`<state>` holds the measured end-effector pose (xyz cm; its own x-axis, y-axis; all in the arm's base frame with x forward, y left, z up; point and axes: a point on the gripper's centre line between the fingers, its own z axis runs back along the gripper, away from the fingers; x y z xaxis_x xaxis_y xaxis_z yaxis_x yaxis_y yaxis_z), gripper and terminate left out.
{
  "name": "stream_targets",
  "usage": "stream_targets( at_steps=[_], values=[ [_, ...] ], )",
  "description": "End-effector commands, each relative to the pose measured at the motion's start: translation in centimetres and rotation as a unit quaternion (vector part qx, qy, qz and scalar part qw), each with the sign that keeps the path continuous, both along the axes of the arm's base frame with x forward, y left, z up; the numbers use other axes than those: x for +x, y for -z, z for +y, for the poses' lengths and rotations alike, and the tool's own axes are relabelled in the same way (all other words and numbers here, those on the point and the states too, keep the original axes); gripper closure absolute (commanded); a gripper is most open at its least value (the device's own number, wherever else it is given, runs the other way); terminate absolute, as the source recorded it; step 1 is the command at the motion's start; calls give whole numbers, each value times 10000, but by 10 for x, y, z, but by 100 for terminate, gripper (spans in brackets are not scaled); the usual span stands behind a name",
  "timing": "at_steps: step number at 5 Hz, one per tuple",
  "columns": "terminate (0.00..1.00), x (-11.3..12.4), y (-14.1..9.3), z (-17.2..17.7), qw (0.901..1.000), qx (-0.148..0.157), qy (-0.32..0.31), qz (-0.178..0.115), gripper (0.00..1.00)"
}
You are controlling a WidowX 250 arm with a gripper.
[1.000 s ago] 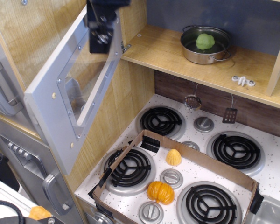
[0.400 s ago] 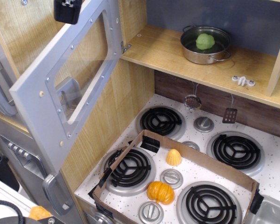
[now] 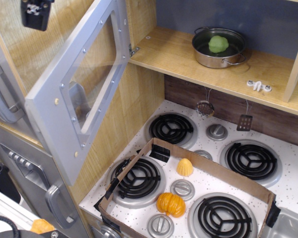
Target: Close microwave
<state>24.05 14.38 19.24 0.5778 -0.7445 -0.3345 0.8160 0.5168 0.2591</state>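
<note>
The microwave door [image 3: 52, 106], silver-grey with a clear window [image 3: 92, 74], stands wide open, swung out to the left on its hinge [image 3: 133, 49]. The light wood compartment [image 3: 179, 59] behind it is open to view. My black gripper [image 3: 35, 11] is at the top left corner of the view, left of the door's upper edge and apart from it. Its fingers are cut off by the frame edge, so I cannot tell whether they are open or shut.
A steel pot [image 3: 233, 57] holding a green ball [image 3: 218, 43] sits on the compartment shelf. Below is a stove top with a cardboard tray [image 3: 213, 173] holding an orange pumpkin [image 3: 171, 203] and a yellow piece [image 3: 185, 167]. Grey doors with curved handles [image 3: 59, 206] are at the left.
My gripper has moved from the door's top edge to the far upper left. The door swung further out to the left, then came back to about its earlier angle.
</note>
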Motion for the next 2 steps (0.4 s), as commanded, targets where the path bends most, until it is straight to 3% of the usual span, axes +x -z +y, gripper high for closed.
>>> stream_targets(
  at_steps=[1,2],
  values=[
    [0,0,16,10,9997,-206,-118,17,0],
    [0,7,26,-3,9974,-668,-137,-211,0]
  ],
)
